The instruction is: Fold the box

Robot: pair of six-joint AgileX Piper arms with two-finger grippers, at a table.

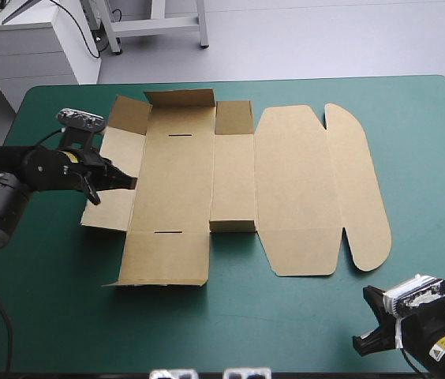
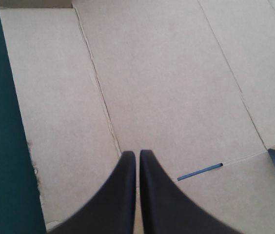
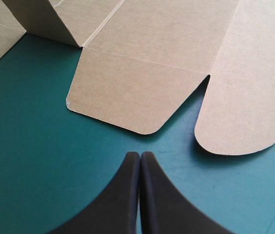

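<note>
Pinched-together left pincer (image 2: 137, 154) over flat brown box (image 1: 238, 189); right pincer (image 3: 140, 155) nearby.

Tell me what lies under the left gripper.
The shut left gripper hangs over the brown box, its tips above a crease near the sheet's left edge. The board hides the teal-green cover below; the tips do not touch the board.

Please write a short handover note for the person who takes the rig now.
Left hand: shut, tips over the box, at a crease near its left edge.
Right hand: shut, holding nothing, over the bare teal-green cover before the rounded lid flaps.
Done: box lies spread out; a few flaps tilt up.
Left: raise and tuck all walls.
</note>
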